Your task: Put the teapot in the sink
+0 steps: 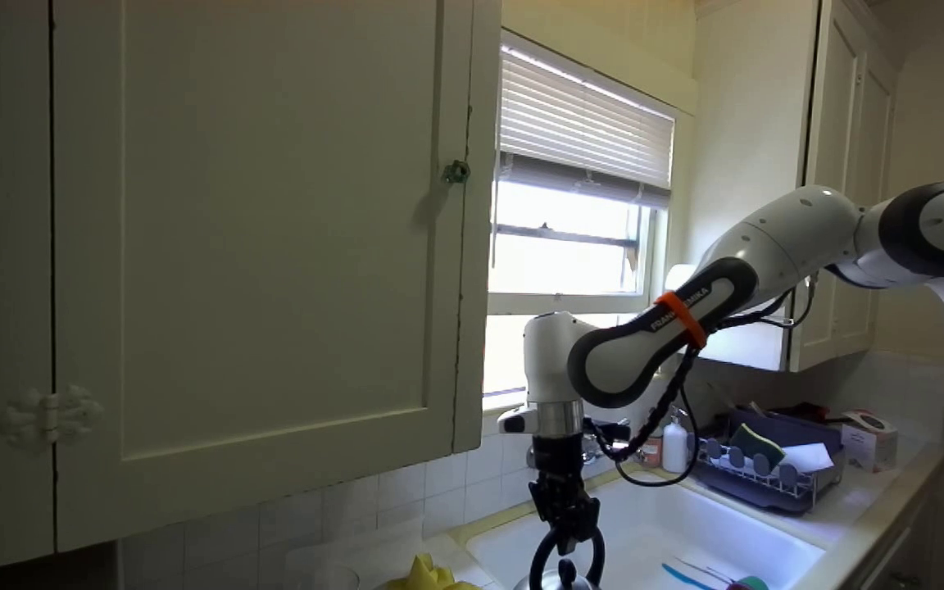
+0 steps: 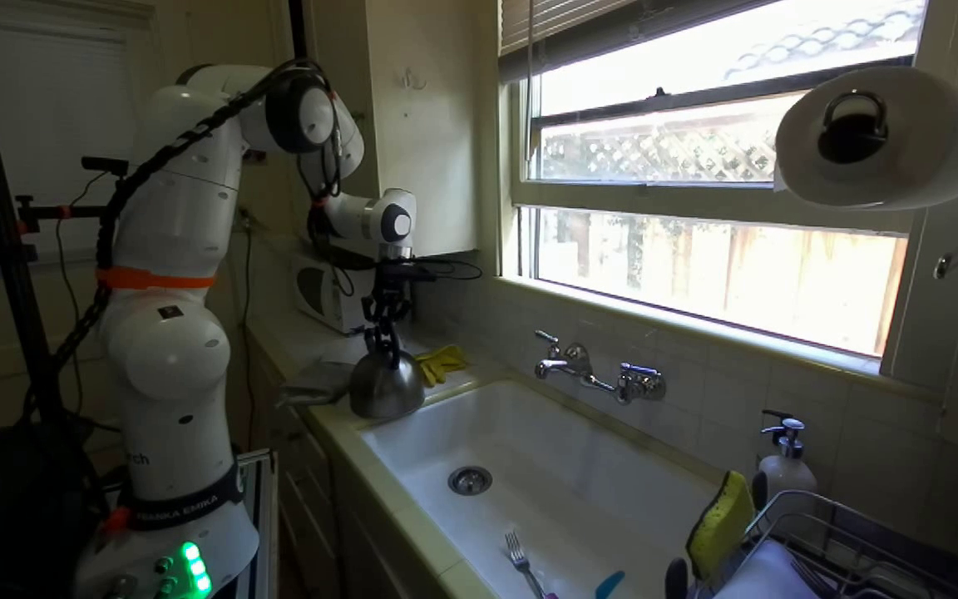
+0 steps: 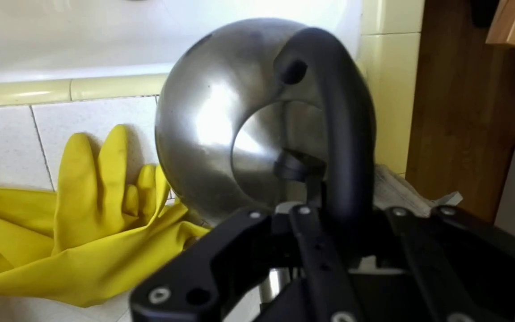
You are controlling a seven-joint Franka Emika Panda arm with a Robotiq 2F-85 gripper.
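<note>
The teapot, with a shiny grey metal body and black loop handle, is at the sink's end of the counter. It shows in both exterior views (image 1: 555,583) (image 2: 386,388) and in the wrist view (image 3: 204,120). My gripper (image 1: 568,537) is at the top of the handle, also in an exterior view (image 2: 382,333). In the wrist view its fingers (image 3: 351,214) close on the handle from both sides; the pads are hidden. The white sink (image 2: 579,474) also shows in an exterior view (image 1: 644,524) and the wrist view (image 3: 96,40). I cannot tell whether the teapot's base touches the counter.
Yellow gloves (image 3: 92,214) lie on the counter beside the teapot. A grey cloth (image 2: 317,383) lies on its other side. A chrome tap (image 2: 566,366) juts from the wall over the sink. A fork (image 2: 518,556) lies in the basin. A dish rack (image 1: 767,475) stands at the far end.
</note>
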